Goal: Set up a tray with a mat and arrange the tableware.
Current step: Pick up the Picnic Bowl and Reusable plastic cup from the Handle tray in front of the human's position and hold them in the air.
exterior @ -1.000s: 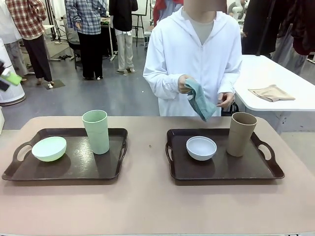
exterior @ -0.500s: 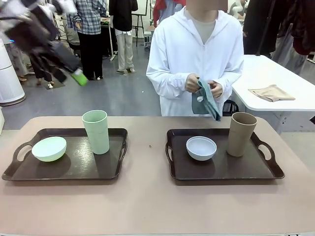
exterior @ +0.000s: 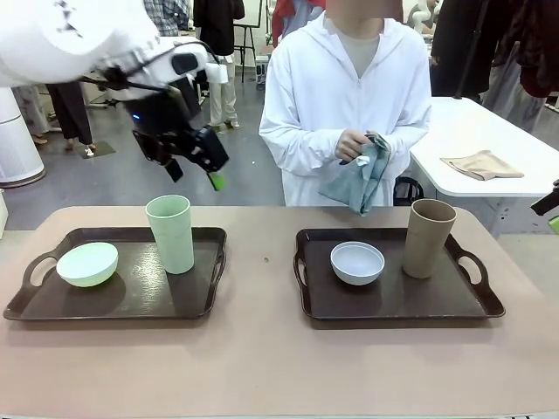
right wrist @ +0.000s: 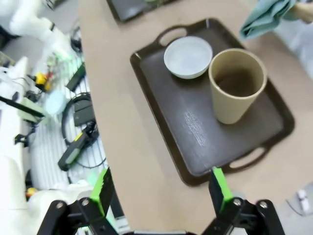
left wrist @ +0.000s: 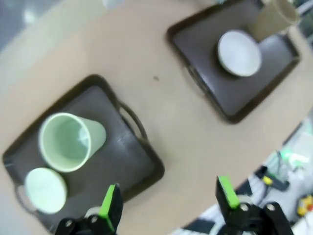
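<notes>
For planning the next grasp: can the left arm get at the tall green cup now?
Probably yes: the left gripper hangs open, higher than the tall green cup, with nothing between them.

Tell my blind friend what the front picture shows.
Two dark trays: left tray holds a green bowl and green cup, right tray a white bowl and brown cup. A person behind holds a cloth; the left gripper hovers above.
</notes>
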Controlling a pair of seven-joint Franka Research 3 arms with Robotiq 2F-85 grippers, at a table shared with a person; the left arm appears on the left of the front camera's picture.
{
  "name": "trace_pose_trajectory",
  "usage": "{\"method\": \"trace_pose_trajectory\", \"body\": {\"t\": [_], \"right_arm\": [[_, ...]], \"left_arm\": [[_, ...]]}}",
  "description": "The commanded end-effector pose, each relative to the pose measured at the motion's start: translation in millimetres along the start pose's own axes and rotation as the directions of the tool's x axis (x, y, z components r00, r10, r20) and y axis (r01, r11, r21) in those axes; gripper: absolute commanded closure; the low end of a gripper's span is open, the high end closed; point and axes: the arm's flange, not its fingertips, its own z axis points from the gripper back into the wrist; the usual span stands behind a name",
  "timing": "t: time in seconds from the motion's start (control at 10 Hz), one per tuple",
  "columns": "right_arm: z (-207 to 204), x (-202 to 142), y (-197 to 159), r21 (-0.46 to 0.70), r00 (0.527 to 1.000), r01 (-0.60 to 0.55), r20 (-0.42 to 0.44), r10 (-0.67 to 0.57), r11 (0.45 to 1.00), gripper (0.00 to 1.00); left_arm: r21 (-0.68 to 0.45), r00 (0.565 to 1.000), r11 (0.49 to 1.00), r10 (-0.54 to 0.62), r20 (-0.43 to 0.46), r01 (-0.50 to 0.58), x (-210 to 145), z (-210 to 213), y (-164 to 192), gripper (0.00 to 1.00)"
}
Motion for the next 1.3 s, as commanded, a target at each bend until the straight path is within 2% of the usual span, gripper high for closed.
{"method": "trace_pose_trajectory", "body": {"t": [0.0,0.1,0.2,0.6,0.7,0.8,1.0,1.2], "right_arm": [[1.5,-6.2,-8.5,-0.007,0.998,0.025,0.054,-0.025,1.000,0.00],[0.0,0.0,0.0,0.000,1.000,0.000,0.000,0.000,1.000,0.00],[0.0,0.0,0.0,0.000,1.000,0.000,0.000,0.000,1.000,0.00],[-2.0,0.9,-2.0,-0.002,1.000,0.016,0.001,-0.016,1.000,0.00],[-4.4,2.0,-22.1,-0.095,0.982,-0.185,0.032,0.189,0.978,0.00],[-10.3,-1.2,-43.0,-0.170,0.965,-0.256,0.014,0.262,0.952,0.00],[-25.1,-12.9,-77.2,-0.197,0.941,-0.329,0.016,0.339,0.924,0.00],[-42.1,-13.5,-97.4,-0.195,0.915,-0.397,-0.002,0.404,0.897,0.00]], "left_arm": [[0.023,0.994,0.994,0.110,0.018,-0.110,24.5,-10.1,-3.8,0.00],[-0.015,0.991,0.991,0.130,0.015,-0.129,16.4,-7.9,7.1,0.00],[0.007,0.999,0.999,0.052,0.002,-0.052,10.8,-12.4,-1.6,0.00],[-0.005,0.997,0.997,0.076,0.000,-0.076,16.6,-15.7,-2.2,0.00],[-0.023,0.995,0.995,0.099,0.030,-0.098,27.8,-28.2,-14.0,0.00],[-0.030,0.994,0.995,0.096,0.054,-0.094,42.0,-36.0,-28.2,0.00],[-0.022,0.993,0.995,0.096,0.068,-0.095,68.3,-48.1,-48.1,0.00],[-0.033,0.983,0.985,0.174,0.054,-0.172,88.5,-67.3,-64.3,0.00]]}}
